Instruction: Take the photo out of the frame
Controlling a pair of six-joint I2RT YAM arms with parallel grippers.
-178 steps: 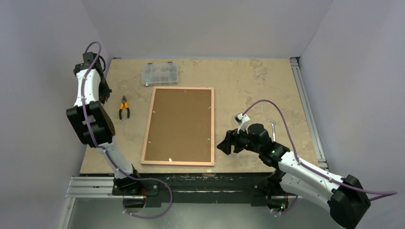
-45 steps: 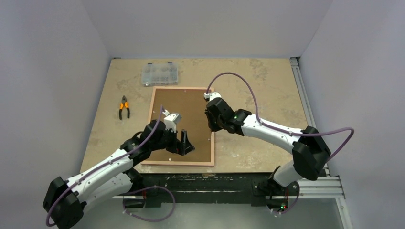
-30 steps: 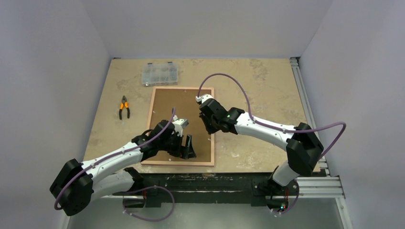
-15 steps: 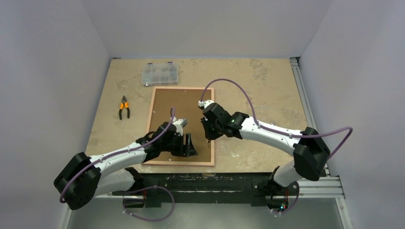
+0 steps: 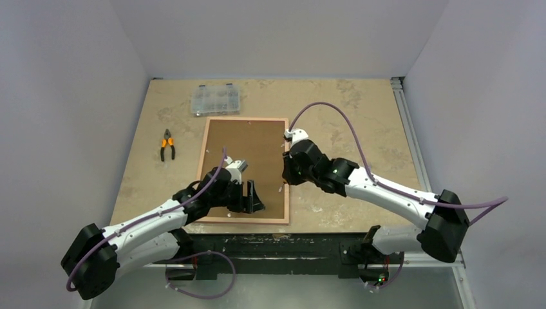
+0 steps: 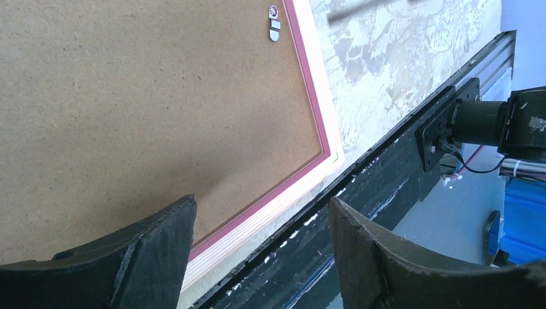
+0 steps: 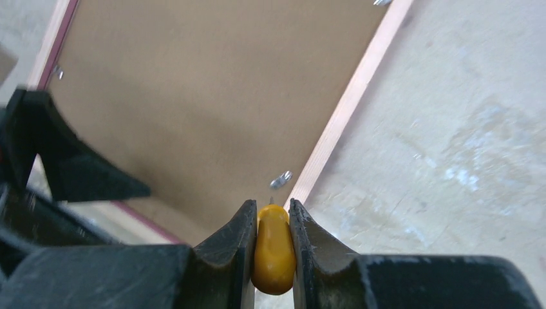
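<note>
Left gripper [image 6: 261, 205], jaws spread wide, above backing board [image 6: 129, 96]; right gripper [image 7: 270, 212] clamps yellow tool handle [image 7: 273, 248] over frame [image 7: 349, 103] edge.

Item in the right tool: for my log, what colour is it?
The item is yellow; right wrist view shows it best.

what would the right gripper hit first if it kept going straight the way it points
Probably the small metal clip at the edge of the frame; the right gripper, shut on a yellow tool, aims at it. Depth unclear.

beige table [image 5: 360, 109] is carrying a pink frame [image 5: 203, 151] centrally, pliers [image 5: 167, 145] near the left edge, clear box [image 5: 218, 99] by the far edge.
</note>
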